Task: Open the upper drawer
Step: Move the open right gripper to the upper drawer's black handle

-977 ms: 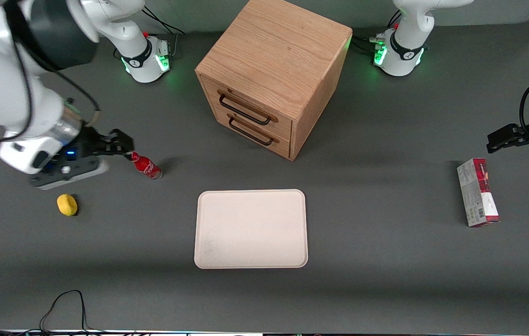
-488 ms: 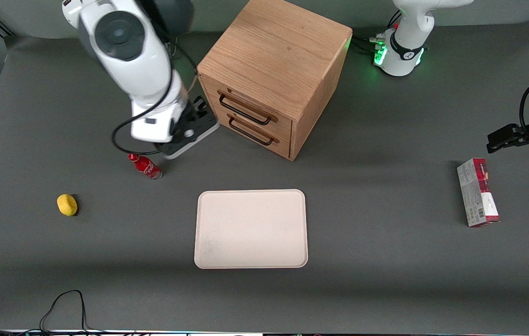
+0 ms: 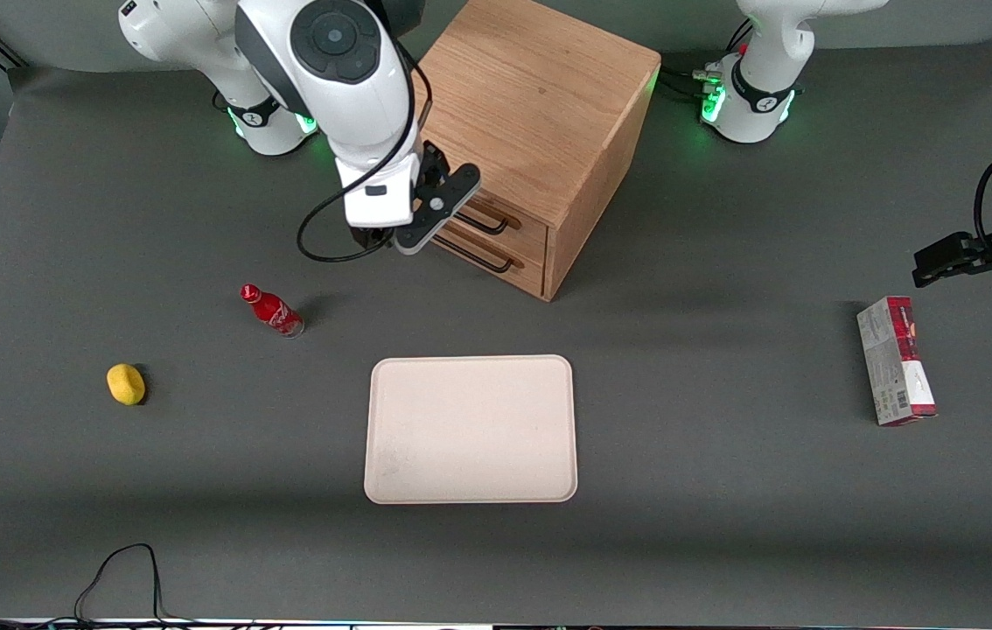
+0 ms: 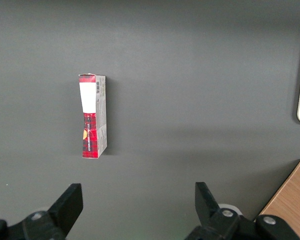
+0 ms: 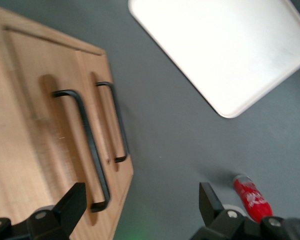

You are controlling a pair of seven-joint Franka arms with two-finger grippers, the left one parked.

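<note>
In front of the upper drawer (image 3: 496,220) hovers the wide-open tool (image 3: 426,188)

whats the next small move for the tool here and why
Probably ease the tool in onto the upper drawer's handle so its open fingers straddle the bar. It hovers in front of the cabinet near that handle, gripping nothing, and both drawers look shut.
</note>
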